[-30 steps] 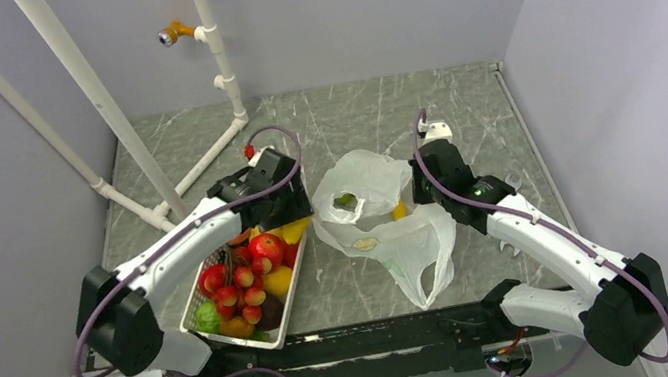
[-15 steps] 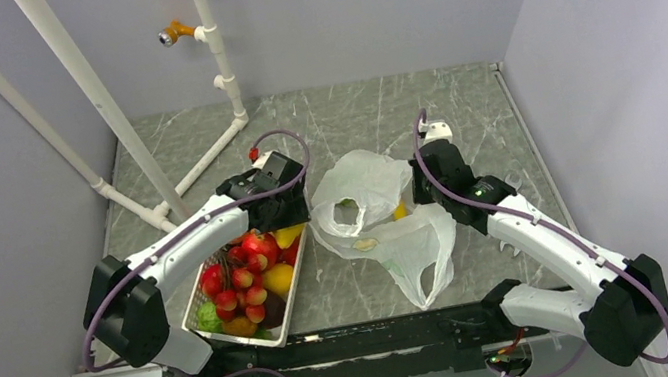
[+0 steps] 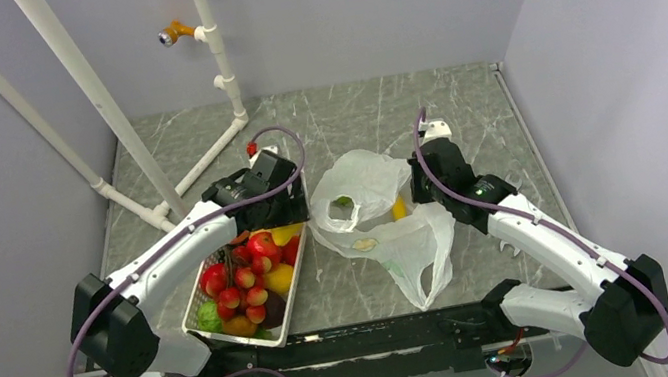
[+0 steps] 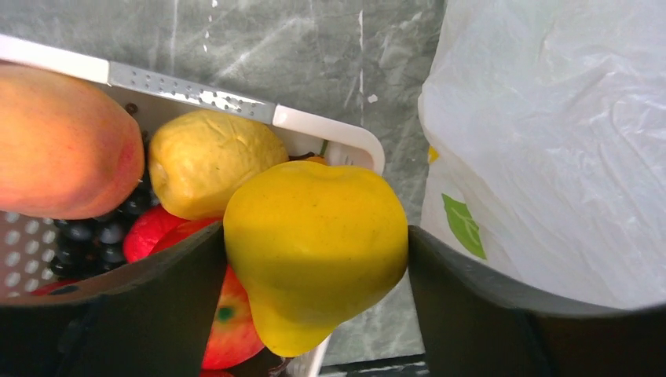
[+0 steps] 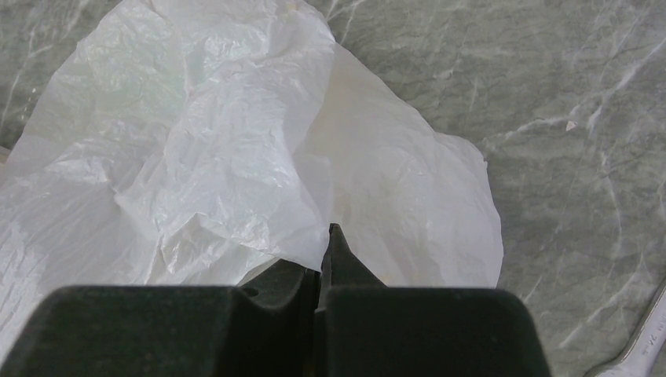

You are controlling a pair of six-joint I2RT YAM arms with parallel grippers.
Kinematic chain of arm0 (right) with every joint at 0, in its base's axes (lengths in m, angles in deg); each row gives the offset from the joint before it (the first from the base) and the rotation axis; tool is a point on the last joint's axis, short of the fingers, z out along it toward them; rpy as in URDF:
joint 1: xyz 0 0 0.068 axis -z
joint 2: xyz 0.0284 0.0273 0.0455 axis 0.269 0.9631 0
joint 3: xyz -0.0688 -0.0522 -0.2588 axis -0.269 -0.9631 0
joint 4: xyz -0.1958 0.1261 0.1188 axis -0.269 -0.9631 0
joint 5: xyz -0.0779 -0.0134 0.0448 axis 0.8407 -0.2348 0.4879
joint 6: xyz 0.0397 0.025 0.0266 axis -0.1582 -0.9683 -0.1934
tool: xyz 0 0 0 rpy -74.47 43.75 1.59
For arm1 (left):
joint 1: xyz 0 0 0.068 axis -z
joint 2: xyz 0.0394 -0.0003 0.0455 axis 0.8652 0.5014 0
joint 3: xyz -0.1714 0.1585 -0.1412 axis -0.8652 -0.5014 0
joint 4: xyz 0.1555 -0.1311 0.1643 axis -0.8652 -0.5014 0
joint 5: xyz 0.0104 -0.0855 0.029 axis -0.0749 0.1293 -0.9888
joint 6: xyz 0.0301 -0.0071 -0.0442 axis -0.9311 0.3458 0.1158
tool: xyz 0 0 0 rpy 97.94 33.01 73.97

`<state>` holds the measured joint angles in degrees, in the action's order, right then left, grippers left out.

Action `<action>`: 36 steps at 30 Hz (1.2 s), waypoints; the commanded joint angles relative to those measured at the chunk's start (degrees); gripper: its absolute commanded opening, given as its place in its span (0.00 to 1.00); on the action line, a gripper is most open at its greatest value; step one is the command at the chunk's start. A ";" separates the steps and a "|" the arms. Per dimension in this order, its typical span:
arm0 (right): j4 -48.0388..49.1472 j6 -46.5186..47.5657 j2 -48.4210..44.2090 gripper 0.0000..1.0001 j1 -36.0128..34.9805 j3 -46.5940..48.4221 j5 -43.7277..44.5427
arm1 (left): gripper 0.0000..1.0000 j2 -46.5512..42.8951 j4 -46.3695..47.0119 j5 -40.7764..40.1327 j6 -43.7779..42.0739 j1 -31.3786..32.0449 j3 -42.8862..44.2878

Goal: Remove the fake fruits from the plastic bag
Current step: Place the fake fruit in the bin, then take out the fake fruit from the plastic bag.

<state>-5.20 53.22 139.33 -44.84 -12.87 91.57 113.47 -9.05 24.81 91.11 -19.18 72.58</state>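
Observation:
My left gripper [image 3: 279,215] is opening around a yellow pear-shaped fake fruit [image 4: 314,243] over the far right corner of the white basket [image 4: 314,122]. Both fingers [image 4: 157,306] are opening away from its sides. The translucent white plastic bag [image 3: 386,221] lies on the table just right of the basket; it also shows in the left wrist view [image 4: 550,118]. A green fruit [image 3: 344,203] shows through its mouth, and a yellow piece [image 3: 399,209] shows at its right edge. My right gripper [image 5: 326,251] is shut on a fold of the bag [image 5: 220,157] at its right side.
The basket [image 3: 231,331] holds several fruits: red apples, strawberry-like ones, a peach [image 4: 63,141], a wrinkled yellow fruit [image 4: 208,157] and dark grapes. A white pipe frame [image 3: 204,158] stands at the back left. A metal wrench end [image 5: 636,353] lies right of the bag.
My left wrist has shifted slightly left, towards the basket, with the yellow fruit in it. The bag's mouth has rumpled a little. The right arm has stayed put.

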 commanded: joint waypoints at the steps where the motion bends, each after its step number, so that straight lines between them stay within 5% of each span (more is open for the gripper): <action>1: 0.22 0.34 -1.51 0.00 0.14 2.28 -0.74 | 0.91 -1.66 -0.50 1.16 -1.49 0.21 2.00; 13: 0.13 0.66 -0.68 0.00 0.19 2.49 -0.89 | 0.91 -2.67 -1.48 1.13 -2.33 0.21 2.26; 21: -0.69 2.45 -0.19 0.00 0.14 4.50 -5.13 | 0.92 -16.52 1.67 6.59 -6.32 0.01 2.92; 27: -1.26 2.66 0.19 0.00 0.17 6.42 -10.15 | 0.95 -31.57 11.67 19.69 -9.95 -0.27 -4.05; 36: 0.03 1.33 0.87 0.00 0.16 6.16 -12.21 | 0.88 -40.09 31.74 54.58 -7.45 0.52 -18.84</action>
<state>-6.40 55.02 139.41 -44.84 -8.74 81.32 72.20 9.71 58.95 81.93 -19.22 59.49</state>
